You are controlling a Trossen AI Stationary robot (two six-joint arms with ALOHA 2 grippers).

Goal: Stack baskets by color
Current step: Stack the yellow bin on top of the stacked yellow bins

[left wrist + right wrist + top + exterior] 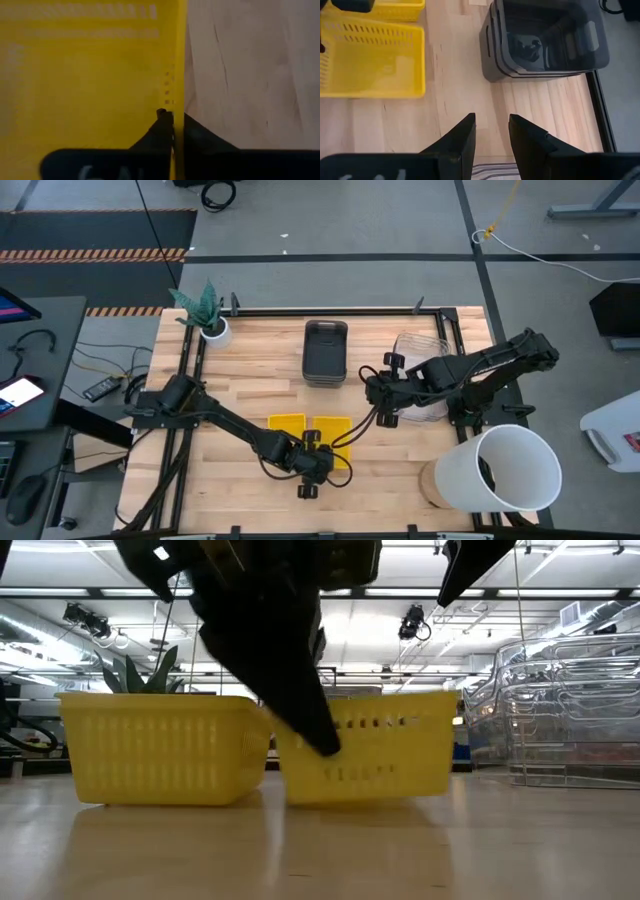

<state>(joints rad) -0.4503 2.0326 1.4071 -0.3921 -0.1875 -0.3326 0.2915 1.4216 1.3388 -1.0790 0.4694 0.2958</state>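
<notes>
Two yellow baskets stand side by side on the wooden table, their bottoms on the wood: the left one (287,425) and the right one (333,430). My left gripper (318,463) is shut on the right yellow basket (380,755) at its near side. A stack of dark grey baskets (325,352) stands at the far middle. The clear baskets (425,380) sit nested at the right, partly under my right arm. My right gripper (492,122) hangs open above bare wood between the grey and clear baskets, with nothing between its fingers. My left gripper holds the right yellow basket by its near wall's rim (176,102), toward that wall's left corner. One finger (161,127) is inside the basket and one (200,136) is outside. The fingers slant down from the table's left. The basket rests on the table.
A big white bucket (505,470) stands at the near right corner. A small white pot with a green plant (210,325) is at the far left. Bare wood lies along the table's near edge and to the left of the yellow baskets.
</notes>
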